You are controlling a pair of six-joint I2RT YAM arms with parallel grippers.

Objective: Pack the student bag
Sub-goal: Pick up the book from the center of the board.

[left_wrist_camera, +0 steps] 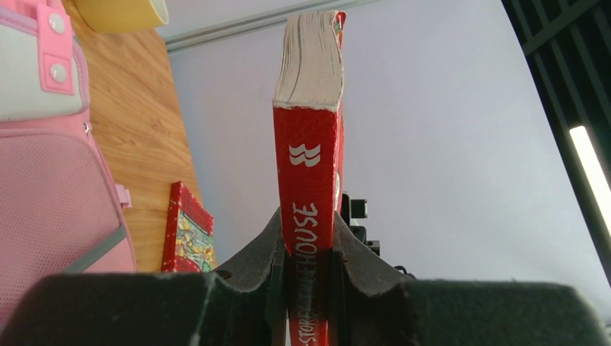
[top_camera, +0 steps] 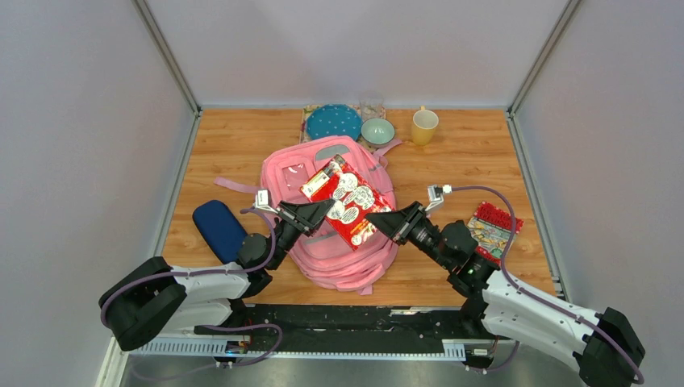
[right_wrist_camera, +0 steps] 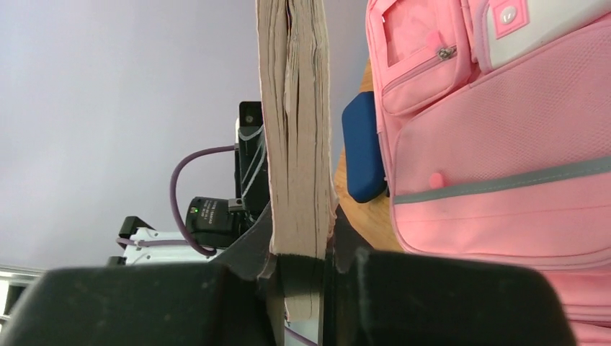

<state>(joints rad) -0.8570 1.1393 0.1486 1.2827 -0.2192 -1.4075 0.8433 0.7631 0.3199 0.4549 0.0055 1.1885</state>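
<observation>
The pink student bag [top_camera: 339,242] lies flat mid-table, also seen in the left wrist view [left_wrist_camera: 50,194] and the right wrist view [right_wrist_camera: 504,144]. A red book [top_camera: 347,201] hangs above it, held from both sides. My left gripper [top_camera: 324,211] is shut on the spine side; the red spine [left_wrist_camera: 311,173] stands upright between its fingers. My right gripper [top_camera: 379,219] is shut on the page edge [right_wrist_camera: 295,144] of the same book.
A second red book [top_camera: 492,228] lies at the right. A navy pouch [top_camera: 218,230] lies left of the bag. A blue plate [top_camera: 333,122], a pale green bowl [top_camera: 377,130] and a yellow mug [top_camera: 423,126] stand along the back.
</observation>
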